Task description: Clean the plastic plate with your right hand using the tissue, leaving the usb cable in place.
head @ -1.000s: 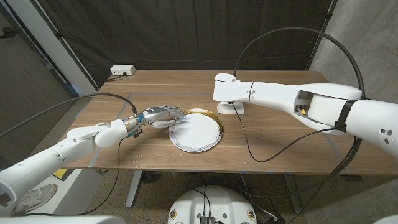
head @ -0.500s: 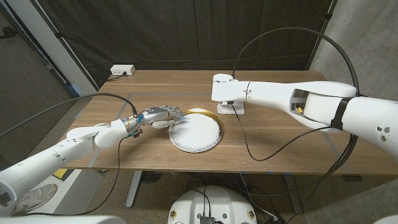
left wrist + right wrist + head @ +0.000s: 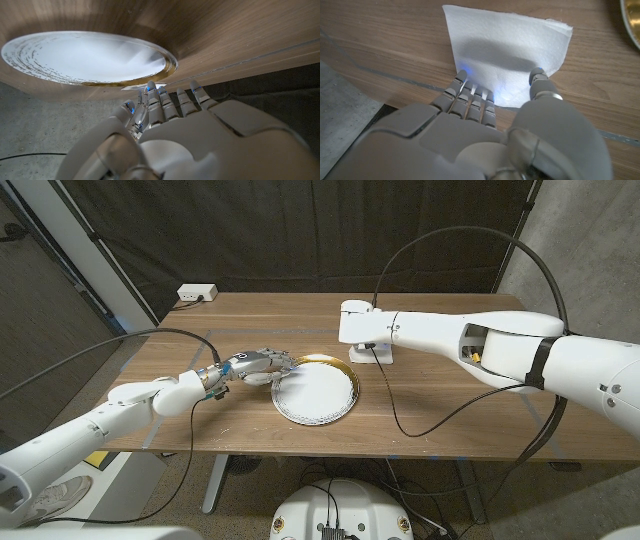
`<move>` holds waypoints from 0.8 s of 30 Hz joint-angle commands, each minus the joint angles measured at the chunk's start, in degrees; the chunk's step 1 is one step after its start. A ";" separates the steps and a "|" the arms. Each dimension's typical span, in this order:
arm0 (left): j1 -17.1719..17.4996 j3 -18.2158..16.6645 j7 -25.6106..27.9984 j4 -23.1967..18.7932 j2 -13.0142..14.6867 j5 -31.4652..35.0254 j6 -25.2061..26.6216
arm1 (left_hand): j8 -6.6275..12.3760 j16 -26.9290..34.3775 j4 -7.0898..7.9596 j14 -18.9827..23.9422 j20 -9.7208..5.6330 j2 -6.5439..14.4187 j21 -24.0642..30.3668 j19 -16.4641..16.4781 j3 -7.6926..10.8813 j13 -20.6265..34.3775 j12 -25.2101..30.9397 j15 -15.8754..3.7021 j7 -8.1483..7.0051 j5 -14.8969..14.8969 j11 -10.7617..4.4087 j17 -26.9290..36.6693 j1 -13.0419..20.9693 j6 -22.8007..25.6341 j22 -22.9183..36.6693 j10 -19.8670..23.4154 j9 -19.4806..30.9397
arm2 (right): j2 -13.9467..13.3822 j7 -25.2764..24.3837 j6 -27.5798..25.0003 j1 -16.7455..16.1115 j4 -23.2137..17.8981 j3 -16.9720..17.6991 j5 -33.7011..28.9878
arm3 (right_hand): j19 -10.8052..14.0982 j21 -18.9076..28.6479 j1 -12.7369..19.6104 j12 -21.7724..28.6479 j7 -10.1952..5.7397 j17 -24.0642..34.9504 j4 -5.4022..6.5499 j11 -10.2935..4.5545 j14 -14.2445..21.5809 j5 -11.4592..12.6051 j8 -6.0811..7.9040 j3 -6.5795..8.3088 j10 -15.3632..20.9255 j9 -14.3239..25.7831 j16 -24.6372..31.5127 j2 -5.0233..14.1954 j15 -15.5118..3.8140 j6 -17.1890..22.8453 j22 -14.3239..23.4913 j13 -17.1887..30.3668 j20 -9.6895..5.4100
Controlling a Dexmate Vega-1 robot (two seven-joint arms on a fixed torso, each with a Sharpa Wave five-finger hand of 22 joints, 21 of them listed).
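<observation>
Head view first: plate (image 3: 315,391), white with a gold rim, sits near the middle of the wooden counter (image 3: 450,420), toward the near edge. The left hand (image 3: 255,368) reaches in from the side and its fingertips hover just over the plate's rim, probably to brace it so it won't slide once wiping begins. Nothing is held in that hand; its fingers lie stretched out together rather than wrapped around anything. The right arm crosses the far side of the counter, and a bit of white tissue (image 3: 372,353) shows under its wrist, just beside the plate's far edge. The right hand itself is hidden beneath the wrist housing here. No usb cable can be picked out with certainty.

Left wrist view: the left hand (image 3: 165,107) has its fingers extended toward the plate (image 3: 85,57), fingertips at the gold rim, holding nothing.

Right wrist view: the right hand (image 3: 490,100) hovers at the edge of the tissue (image 3: 507,55), which lies flat on the counter (image 3: 380,40). The fingers are set on 1 side and the thumb on the other, spread apart, with the tips at or just touching the paper's near border. The tissue is not yet pinched or lifted. That spread looks like preparation for gathering the sheet; judging by this, the pickup is the step in hand and wiping has not started.
</observation>
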 commanded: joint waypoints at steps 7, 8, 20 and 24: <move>-2.19 1.12 -0.70 1.89 -1.28 0.21 -0.88 | -0.39 -0.15 0.38 -0.12 -0.26 -0.15 -0.23 -0.34 0.22 -0.04 0.16 -6.13 -0.03 0.50 0.19 0.03 -0.15 0.25 0.10 0.23 -0.05 | 2.79 -1.54 0.82 -2.90 6.00 1.76 -2.61 | 2.58 1.33 3.27 1.18 -1.22 0.35 -0.04 -1.34 3.54 1.31 0.94 0.29 3.47 -0.08 0.63 -0.89 -5.86 3.13 0.23 0.07 -1.47; -2.26 1.17 -0.70 1.91 -1.30 0.29 -0.86 | -0.41 -0.15 0.40 -0.12 -0.24 -0.16 -0.24 -0.35 0.22 -0.04 0.15 -6.13 -0.01 0.50 0.24 0.03 -0.20 0.21 0.10 0.21 -0.05 | 2.89 -2.19 0.81 -3.28 6.15 2.06 -2.93 | 3.37 1.71 3.93 1.60 -1.32 0.44 0.09 -1.80 5.12 1.59 1.16 0.38 4.94 -0.10 0.98 -0.84 -6.67 4.06 0.25 0.06 -1.66; -2.59 1.50 -1.04 1.66 -1.44 0.30 -0.43 | -0.47 -0.17 0.53 -0.16 -0.32 -0.37 -0.35 -0.32 0.18 -0.04 0.12 -6.19 -0.09 0.50 0.25 0.01 -0.58 0.21 0.10 0.17 -0.05 | 1.83 -12.10 0.04 -8.21 2.94 5.86 -7.61 | 11.68 10.18 12.45 6.31 -4.16 3.63 0.60 -6.06 28.32 3.11 4.30 0.59 25.55 -0.32 6.56 0.96 -11.39 22.56 2.59 0.34 -4.41; -2.62 1.60 -1.24 1.40 -1.39 0.46 -0.16 | -0.49 -0.16 0.56 -0.14 -0.33 -0.43 -0.39 -0.30 0.17 -0.04 0.12 -6.21 -0.15 0.50 0.16 0.00 -0.71 0.21 0.10 0.18 -0.05 | 0.98 -14.16 0.25 -9.39 1.24 6.80 -8.70 | 11.79 12.87 15.17 7.55 -5.07 5.08 0.63 -6.73 32.19 2.03 5.26 -0.05 32.02 -0.28 7.89 2.32 -11.50 29.49 3.46 0.50 -4.81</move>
